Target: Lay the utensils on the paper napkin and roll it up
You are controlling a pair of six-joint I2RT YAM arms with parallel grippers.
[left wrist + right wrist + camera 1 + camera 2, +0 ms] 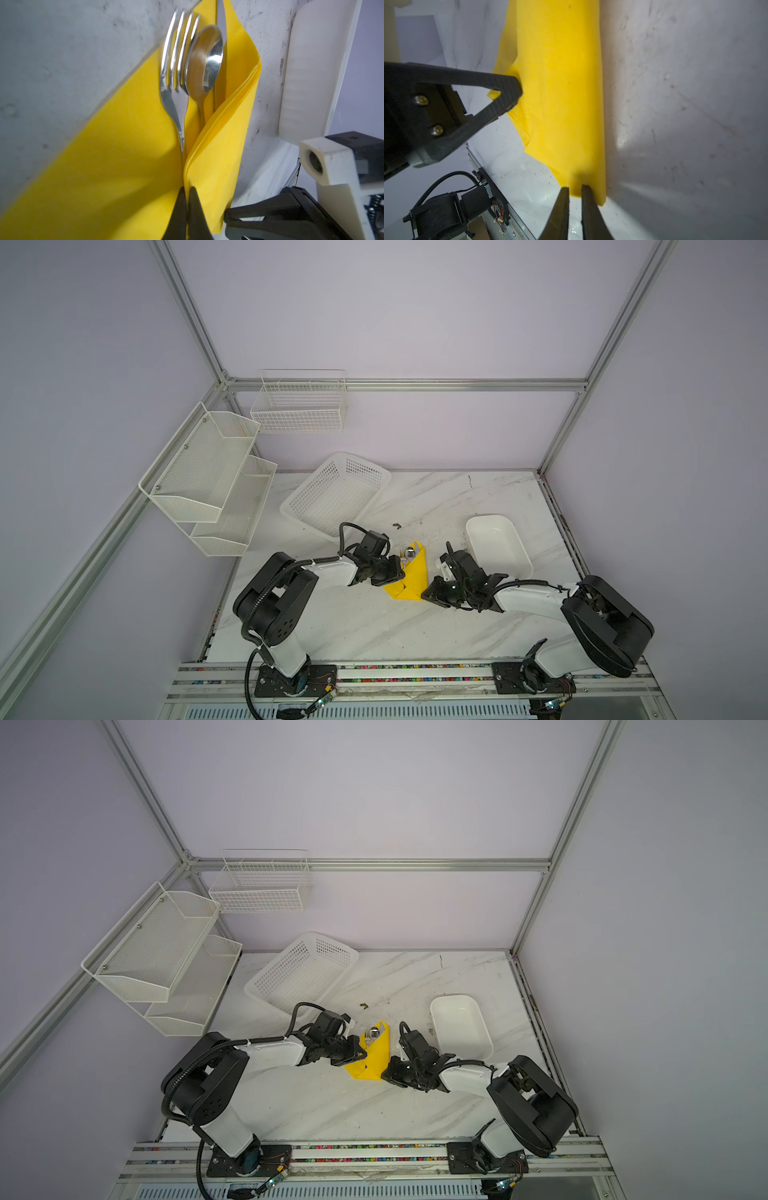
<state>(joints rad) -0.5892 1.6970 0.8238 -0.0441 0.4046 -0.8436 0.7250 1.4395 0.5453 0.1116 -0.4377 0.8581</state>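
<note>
Marble worktop (374,626), roll apparently half-made: your left gripper (188,189) clamps the paper napkin (124,166) folded over the utensils (180,87), right gripper (575,187) barely parted; regrip, then roll.

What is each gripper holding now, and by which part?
Left gripper is shut on the paper napkin, pinching the folded flap's edge by the fork handle. Right gripper has jaws slightly apart at the napkin's edge; no clear grip.

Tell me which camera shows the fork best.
The left wrist view: the fork is close up, tines and neck sharp, on the paper napkin beside the spoon. Both top views show only a tiny glint of it. The right wrist view shows only napkin.
</note>
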